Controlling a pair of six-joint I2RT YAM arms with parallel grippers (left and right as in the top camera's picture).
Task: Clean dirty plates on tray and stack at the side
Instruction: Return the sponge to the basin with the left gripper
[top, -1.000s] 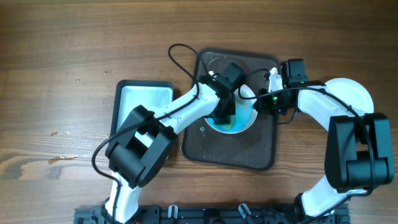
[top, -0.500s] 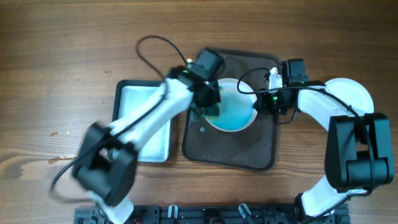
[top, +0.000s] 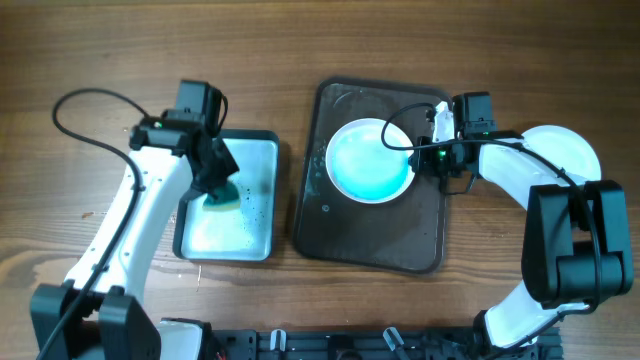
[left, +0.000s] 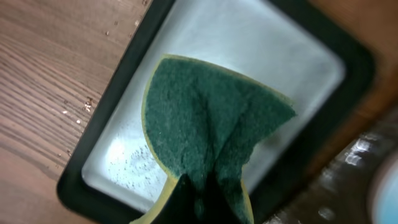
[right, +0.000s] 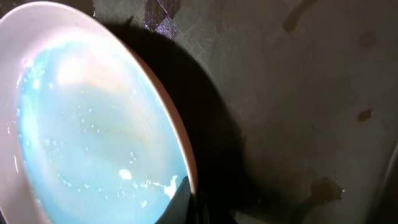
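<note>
Wooden table (top: 100, 60) from overhead: my left pincer (top: 220, 188) clamps a green sponge (top: 224, 198) over the small black-rimmed tray (top: 196, 250); my right pincer (top: 428, 158) nips the rim of a blue-centred plate (top: 368, 162) on the dark tray (top: 370, 245); one white plate (top: 575, 150) sits aside. Left wrist: the sponge is folded in my grip. Right wrist: water drops dot the plate's blue inside, but I judge the wiping finished and the stacking undone.

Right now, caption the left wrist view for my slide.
Left gripper pinching a folded green sponge, framed by the pale, black-rimmed tray on the wooden table.
</note>
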